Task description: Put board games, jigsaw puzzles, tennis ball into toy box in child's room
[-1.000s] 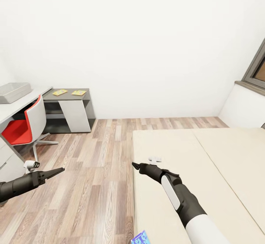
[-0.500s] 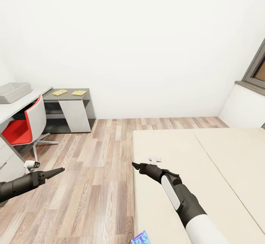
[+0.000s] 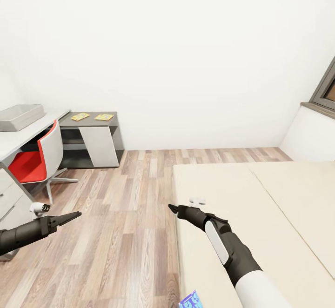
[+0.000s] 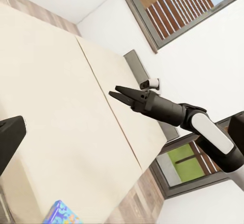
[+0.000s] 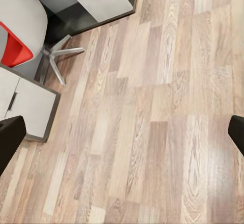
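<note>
The grey toy box [image 3: 18, 116] sits on the light grey table [image 3: 32, 133] at the far left. Two jigsaw puzzles [image 3: 80, 116] [image 3: 103, 117] lie side by side on the table's lower dark section [image 3: 93, 123]. A corner of a blue board game [image 3: 190, 300] [image 4: 63, 214] shows at the near edge of the cream bed [image 3: 251, 196] [image 4: 56, 102]. My left gripper [image 3: 74, 215] hangs open and empty over the wood floor. My right gripper [image 3: 172, 208] [image 4: 114, 92] is open and empty at the bed's left edge. The tennis ball is out of view.
A red and white swivel chair [image 3: 37, 161] [image 5: 15, 46] stands in front of the table, beside white drawers [image 5: 25, 107]. Wood-plank floor [image 3: 125, 215] runs between table and bed. A dark-framed window [image 3: 325, 91] is at the right wall.
The whole picture has shifted slightly to the right, so the camera has moved. Both arms hold the same pose.
</note>
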### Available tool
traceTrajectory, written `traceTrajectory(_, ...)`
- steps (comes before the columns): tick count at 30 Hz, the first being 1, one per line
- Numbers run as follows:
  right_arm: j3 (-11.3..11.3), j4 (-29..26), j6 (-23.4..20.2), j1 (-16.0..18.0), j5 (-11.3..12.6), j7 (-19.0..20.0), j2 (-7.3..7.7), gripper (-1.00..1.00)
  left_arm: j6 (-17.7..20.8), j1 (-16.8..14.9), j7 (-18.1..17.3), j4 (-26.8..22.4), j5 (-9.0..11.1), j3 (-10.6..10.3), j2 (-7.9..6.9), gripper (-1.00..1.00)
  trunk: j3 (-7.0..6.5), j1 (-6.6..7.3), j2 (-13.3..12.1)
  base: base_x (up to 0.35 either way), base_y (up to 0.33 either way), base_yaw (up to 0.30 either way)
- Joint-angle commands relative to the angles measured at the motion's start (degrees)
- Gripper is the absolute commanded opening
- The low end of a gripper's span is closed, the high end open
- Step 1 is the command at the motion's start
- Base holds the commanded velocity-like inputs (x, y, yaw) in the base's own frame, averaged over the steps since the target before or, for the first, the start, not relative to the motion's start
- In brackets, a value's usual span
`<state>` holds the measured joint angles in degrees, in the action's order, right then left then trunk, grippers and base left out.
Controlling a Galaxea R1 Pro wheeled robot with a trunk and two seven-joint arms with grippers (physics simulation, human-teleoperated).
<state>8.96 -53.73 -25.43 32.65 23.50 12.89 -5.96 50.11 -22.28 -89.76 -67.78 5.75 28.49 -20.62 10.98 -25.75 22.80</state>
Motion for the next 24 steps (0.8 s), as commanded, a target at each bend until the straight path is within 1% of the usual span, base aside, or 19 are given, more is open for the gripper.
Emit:
traceTrajectory(1,-0.1,-0.1,-0.3,0.0,0.2,0.0,-0.02,1.0,0.6,0.0,-0.2,0.0,0.0,0.0,-0.02,1.0,0.12,-0.03,0.1,0.0,0.233,0.0)
traceTrajectory(24,-0.3,-0.1,-0.3,0.0,0.1,0.0,-0.02,1.0,0.6,0.0,-0.2,0.0,0.0,0.1,-0.04,1.0,0.12,-0.03,0.1,0.0,0.24,0.0)
